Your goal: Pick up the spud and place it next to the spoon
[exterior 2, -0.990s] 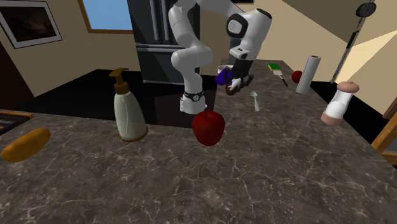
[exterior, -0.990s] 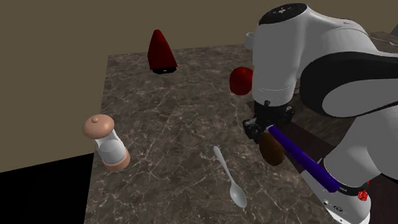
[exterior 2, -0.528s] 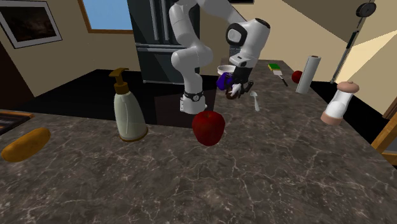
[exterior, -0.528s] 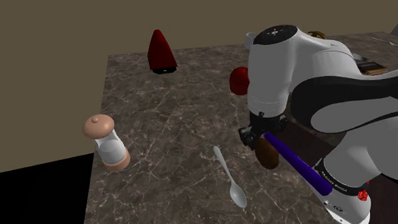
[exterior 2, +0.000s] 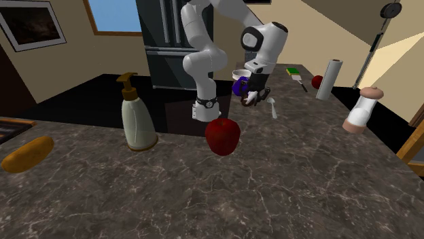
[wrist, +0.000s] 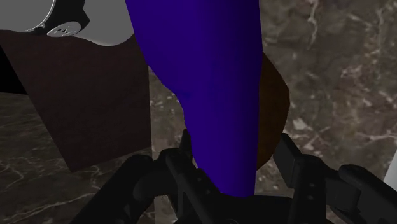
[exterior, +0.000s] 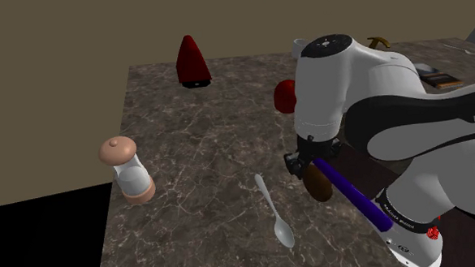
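The spud is a brown potato held just above the dark marble counter, with my black gripper shut on it. A silver spoon lies on the counter a short way to the shoulder view's left of the potato. In the second exterior view the gripper hangs close beside the spoon. In the wrist view the potato sits between the fingers, half covered by a blue-purple band that runs in front of it.
A pinkish grinder stands near the counter's left edge, beyond which is a black area. A dark red cone and a red apple stand farther back. A soap bottle, loaf and paper roll also stand around.
The gripper with the potato has shifted a little toward the spoon and tilted more upright. Over the last half second it hardly moved.
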Available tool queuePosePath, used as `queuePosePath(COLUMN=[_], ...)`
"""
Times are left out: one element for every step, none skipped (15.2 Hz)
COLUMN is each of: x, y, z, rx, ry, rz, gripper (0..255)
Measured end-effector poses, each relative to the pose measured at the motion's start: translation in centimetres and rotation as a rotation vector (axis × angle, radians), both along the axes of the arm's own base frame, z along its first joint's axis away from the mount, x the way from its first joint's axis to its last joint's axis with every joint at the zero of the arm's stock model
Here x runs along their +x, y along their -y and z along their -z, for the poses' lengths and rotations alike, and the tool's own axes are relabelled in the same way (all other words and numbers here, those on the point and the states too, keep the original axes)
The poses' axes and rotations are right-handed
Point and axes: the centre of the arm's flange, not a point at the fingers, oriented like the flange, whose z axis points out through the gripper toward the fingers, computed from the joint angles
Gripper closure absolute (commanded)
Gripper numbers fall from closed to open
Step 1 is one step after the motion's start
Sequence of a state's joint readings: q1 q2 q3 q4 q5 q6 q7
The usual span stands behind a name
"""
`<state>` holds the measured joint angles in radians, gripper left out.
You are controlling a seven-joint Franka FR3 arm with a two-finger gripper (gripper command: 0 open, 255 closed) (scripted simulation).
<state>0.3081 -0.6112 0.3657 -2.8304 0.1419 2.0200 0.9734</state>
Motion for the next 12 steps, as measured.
queuePosePath(x=[-0.1,-0.2,-0.2,-0.2,-0.2,-0.2,-0.1,0.1,0.2,0.3,0.4,0.4], y=[0.1,0.2,0.3,0.3,0.3,0.2,0.1,-0.4,-0.7,-0.8,-0.8,-0.8], z=[0.2,0.3,0.4,0.5,0.5,0.4,-0.1,-1.0,-2.2,-3.5,-4.0,-4.2], rx=[-0.003,-0.004,-0.005,-0.005,-0.005,-0.006,-0.006,-0.006,-0.005,-0.005,-0.005,-0.005], ry=[-0.005,-0.009,-0.01,-0.011,-0.012,-0.012,-0.012,-0.012,-0.011,-0.011,-0.011,-0.012], rz=[0.0,0.0,0.0,0.0,0.0,0.0,0.0,0.0,0.0,0.0,0.0,0.0], gripper=[0,0,0,0,0,0,0,0,0,0,0,0])
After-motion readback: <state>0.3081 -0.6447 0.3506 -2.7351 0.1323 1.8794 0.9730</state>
